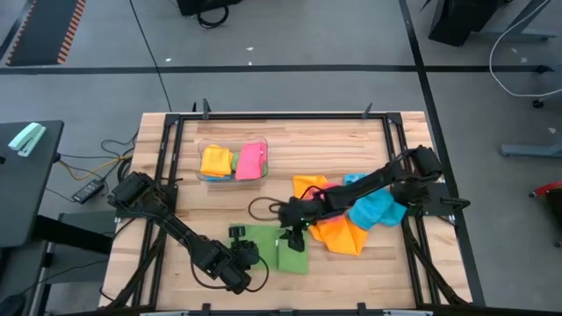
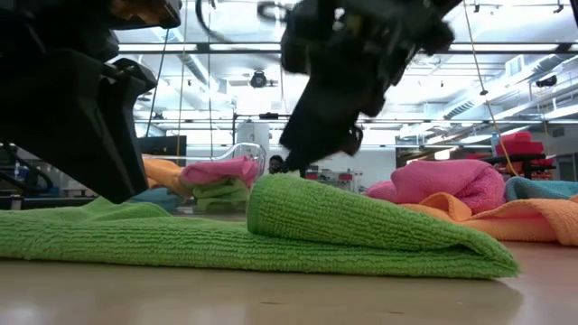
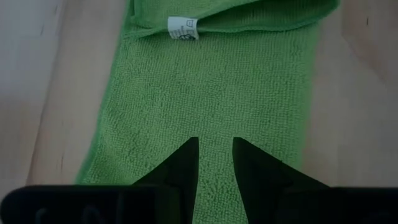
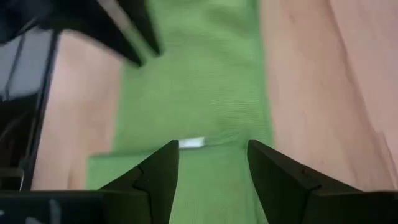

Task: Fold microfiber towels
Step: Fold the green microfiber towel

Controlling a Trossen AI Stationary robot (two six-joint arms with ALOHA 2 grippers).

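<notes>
A green microfiber towel (image 1: 279,248), half folded, is laid at the table's six o'clock edge.

One flap is doubled over. The right gripper (image 4: 212,165) hangs above the fold, fingers parted, nothing held. The left gripper (image 3: 215,163) rests over the flat end, fingers narrowly apart, nothing visibly gripped. That end is likely to be lifted across next.

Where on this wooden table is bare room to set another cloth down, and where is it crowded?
Free: the wooden table behind the clear plastic bin, and its front right corner. Crowded: the front middle, with the green microfiber towel, both grippers, and the orange, blue cloth pile.
</notes>
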